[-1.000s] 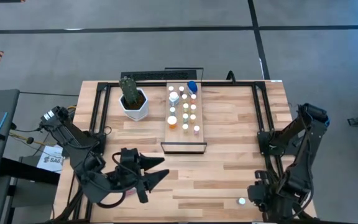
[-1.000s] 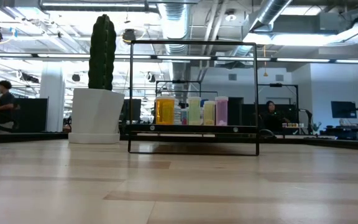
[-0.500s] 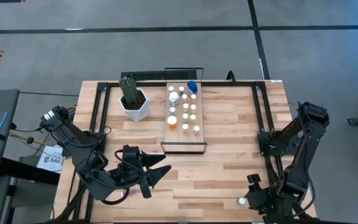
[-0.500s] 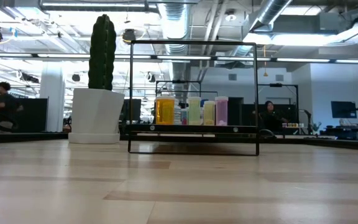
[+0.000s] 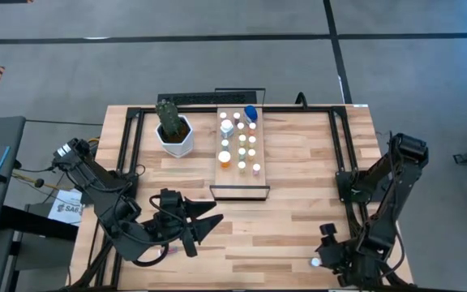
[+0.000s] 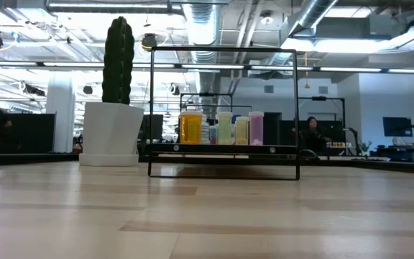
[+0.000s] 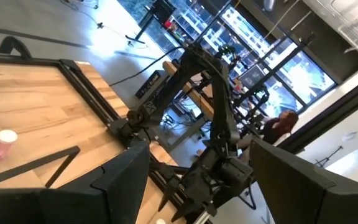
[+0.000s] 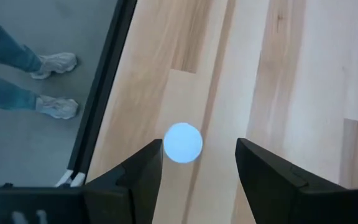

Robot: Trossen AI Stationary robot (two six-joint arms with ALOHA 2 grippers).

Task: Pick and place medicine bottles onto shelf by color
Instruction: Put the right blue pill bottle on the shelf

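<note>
The shelf [image 5: 242, 154] sits toward the far middle of the tabletop [image 5: 298, 211], and nearly all the medicine bottles [image 5: 239, 139] already stand on it in short rows, the larger blue one [image 5: 250, 113] at its far end; that ordering looks like the colour sorting largely done. One white-capped bottle [image 5: 315, 262] is left out, well away from the shelf at the near right corner of the tabletop, and the right end effector [image 8: 194, 165] hangs directly over it with its fingers spread apart, the round white cap [image 8: 183, 142] showing between them. I would judge it is lined up that way to come down and close around the cap. The left end effector [image 5: 205, 221] waits near the shelf's front left corner, its fingers apart and empty, pointing across toward the right arm. A white pot with a cactus [image 5: 173, 130] stands just left of the shelf. From table height the bottles on the shelf overlap, so their colours beyond orange, pale green and pink are hard to sort out, and the stray bottle and both arms are out of that view. The stray bottle's body colour is hidden beneath its cap. Somebody's legs and shoes [image 8: 55, 84] show on the floor beyond the tabletop edge.
</note>
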